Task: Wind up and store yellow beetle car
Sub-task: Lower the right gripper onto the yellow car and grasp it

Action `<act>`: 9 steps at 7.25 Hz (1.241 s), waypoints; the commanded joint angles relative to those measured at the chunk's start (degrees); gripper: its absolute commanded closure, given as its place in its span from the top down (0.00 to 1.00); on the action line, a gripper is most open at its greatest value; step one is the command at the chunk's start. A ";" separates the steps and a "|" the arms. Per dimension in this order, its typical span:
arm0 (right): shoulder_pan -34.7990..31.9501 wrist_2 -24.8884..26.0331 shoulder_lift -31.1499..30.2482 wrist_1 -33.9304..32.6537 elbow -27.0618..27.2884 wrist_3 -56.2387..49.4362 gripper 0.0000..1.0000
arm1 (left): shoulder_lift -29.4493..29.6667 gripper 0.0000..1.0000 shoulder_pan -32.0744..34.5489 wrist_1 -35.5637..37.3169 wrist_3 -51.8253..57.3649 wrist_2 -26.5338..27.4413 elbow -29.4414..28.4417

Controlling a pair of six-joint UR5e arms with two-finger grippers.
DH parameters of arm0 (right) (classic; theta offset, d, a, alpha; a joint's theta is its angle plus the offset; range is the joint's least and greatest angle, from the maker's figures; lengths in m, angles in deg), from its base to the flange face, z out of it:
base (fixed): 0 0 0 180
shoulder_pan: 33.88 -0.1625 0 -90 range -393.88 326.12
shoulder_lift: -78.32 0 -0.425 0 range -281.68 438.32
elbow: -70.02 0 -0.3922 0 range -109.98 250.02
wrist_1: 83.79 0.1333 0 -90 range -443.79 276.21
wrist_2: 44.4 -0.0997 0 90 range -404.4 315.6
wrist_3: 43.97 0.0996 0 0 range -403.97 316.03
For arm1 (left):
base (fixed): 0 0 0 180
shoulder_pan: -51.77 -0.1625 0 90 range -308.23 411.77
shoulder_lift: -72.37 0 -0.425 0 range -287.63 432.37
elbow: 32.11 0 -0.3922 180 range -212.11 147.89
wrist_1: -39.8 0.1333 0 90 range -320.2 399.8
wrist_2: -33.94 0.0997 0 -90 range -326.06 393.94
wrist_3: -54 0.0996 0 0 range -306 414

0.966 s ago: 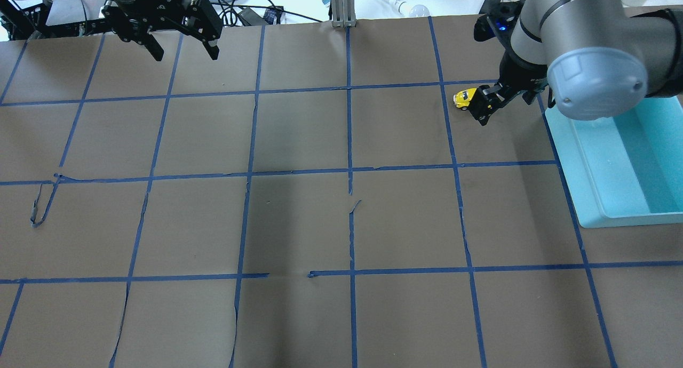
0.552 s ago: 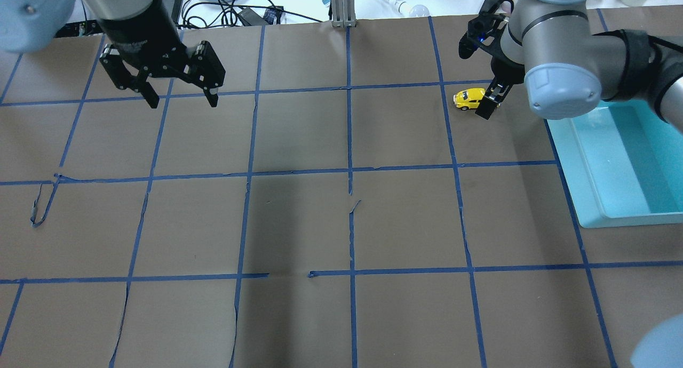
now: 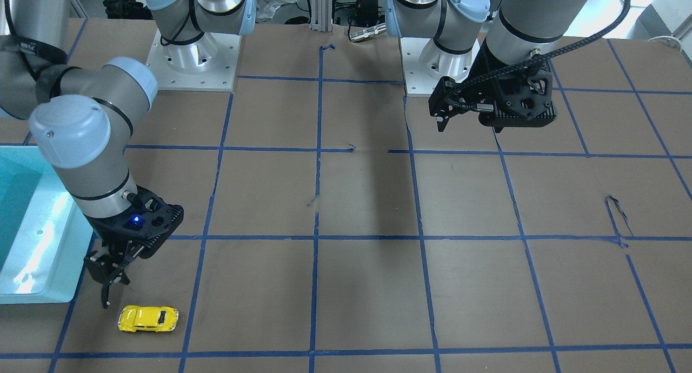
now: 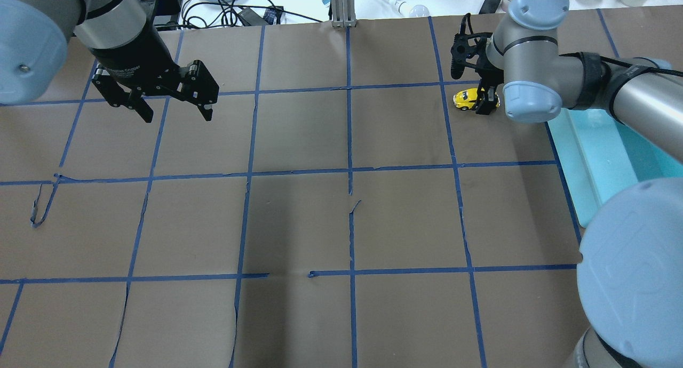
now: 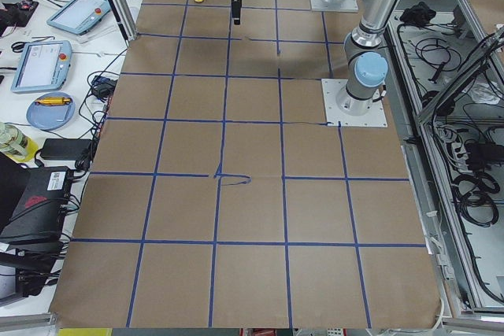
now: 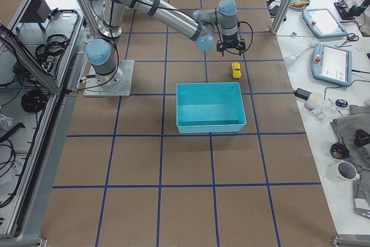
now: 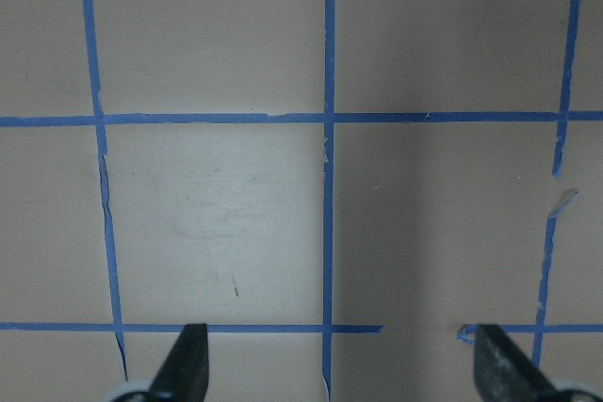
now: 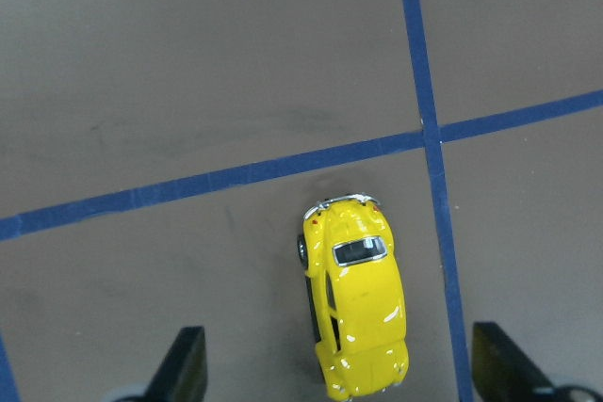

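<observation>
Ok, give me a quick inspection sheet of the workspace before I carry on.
Surface: brown paper table, blue tape grid, tape lifted in spots.
Job's things: yellow beetle car on its wheels, ungripped; teal bin nearby, no car inside.
Clutter: nothing seen.
Grippers: right gripper open, just above the car; left gripper open, holding nothing.
Cables: black cable along left arm's wrist.
Surroundings: teach pendants on side bench.

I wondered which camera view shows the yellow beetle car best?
The right wrist-mounted view: the yellow beetle car appears large from above, with window and chrome trim clear. The front-facing view shows it whole but small; overhead, the right claw covers one end; the side views show a yellow speck.
</observation>
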 commanded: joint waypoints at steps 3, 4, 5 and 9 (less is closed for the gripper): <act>1.74 -2.73 8.09 -0.56 -5.93 -5.74 1.00 | -0.16 1.00 -0.12 1.33 0.59 -0.10 -0.08; 1.74 -3.52 8.53 -0.47 -6.19 -5.31 1.00 | -0.16 1.00 -0.12 1.33 0.77 -0.54 -0.43; 1.74 -4.05 9.32 -0.29 -6.20 -4.87 0.99 | -0.16 1.00 -0.21 1.50 1.03 -0.28 0.18; 4.02 -3.53 9.15 5.14 -6.28 -2.23 0.00 | -0.07 1.00 -0.38 1.50 3.67 -0.10 -0.43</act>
